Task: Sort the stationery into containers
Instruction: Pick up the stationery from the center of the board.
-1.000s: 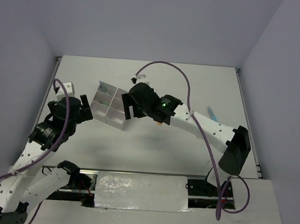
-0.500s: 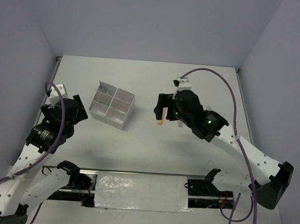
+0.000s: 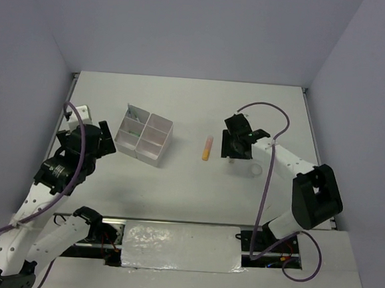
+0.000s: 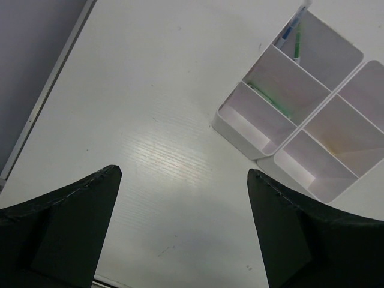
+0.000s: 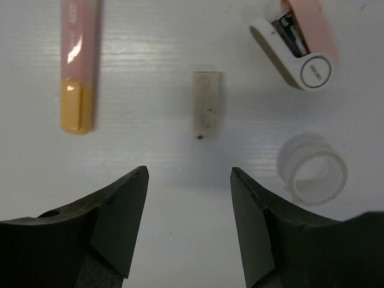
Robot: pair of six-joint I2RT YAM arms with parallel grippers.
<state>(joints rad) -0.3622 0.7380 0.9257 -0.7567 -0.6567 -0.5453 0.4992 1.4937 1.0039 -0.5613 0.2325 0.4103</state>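
At far left of the white tabletop (image 3: 175,189), my left tool (image 3: 102,139) hovers high beside the sorting box. Its wrist view shows the left tool (image 4: 180,240) released, fingers spread wide with only bare surface between them.

Just to its right stands the translucent white box (image 3: 138,153), split into six compartments. From the left wrist, the box (image 4: 240,129) holds thin blue and green pens (image 4: 295,33) in its far-left compartment and one green pen (image 4: 270,99) in the compartment next to it. The other four look empty from here.

Right of the box, well apart from it, a pink marker (image 3: 207,147) with an orange-yellow cap lies flat on the tabletop.

Next comes my right tool (image 3: 236,144), pointing down. In its wrist view the right tool (image 5: 189,180) is released, fingers apart and gripping nothing. The marker (image 5: 78,66) lies to the left, a tan eraser (image 5: 206,105) lies just beyond the gap without touching either finger, a pink-and-white stapler-like item (image 5: 300,42) sits upper right, and a clear tape ring (image 5: 312,168) rests beside the right-hand finger.
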